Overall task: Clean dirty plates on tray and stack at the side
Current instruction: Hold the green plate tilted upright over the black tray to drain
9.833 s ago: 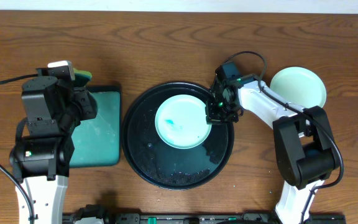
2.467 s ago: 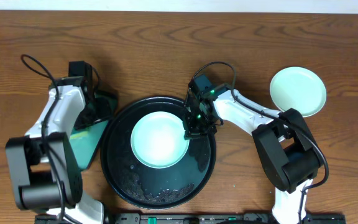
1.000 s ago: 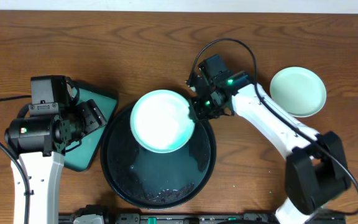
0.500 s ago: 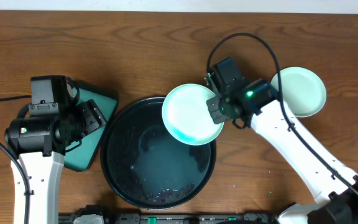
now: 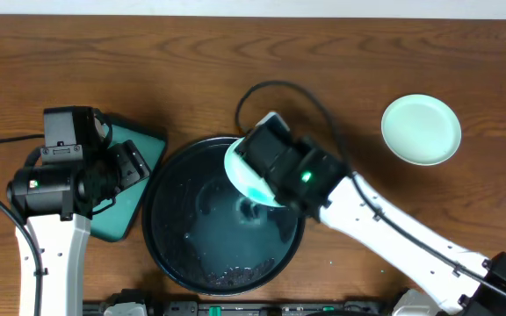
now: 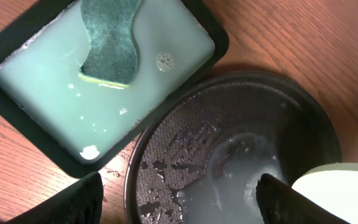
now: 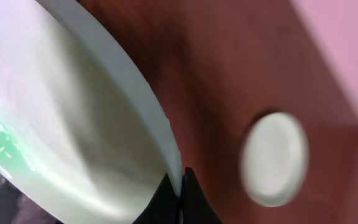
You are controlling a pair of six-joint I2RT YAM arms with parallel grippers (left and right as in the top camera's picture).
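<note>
Both arms are glossy white tubular links (image 5: 55,254) joined by boxy black joint housings (image 5: 60,140). A thin black cable (image 5: 275,84) loops behind the right hand (image 7: 180,194), near a small green indicator light (image 5: 306,177). The left hand (image 6: 179,202) has matte black wedge fingers (image 6: 73,200).

No readable text, labels, brands or numbers in any view.

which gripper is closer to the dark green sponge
Left. The left gripper hovers by the rectangular teal tray holding the dark green sponge; the right gripper is over the round black tray, gripping a pale mint plate.
</note>
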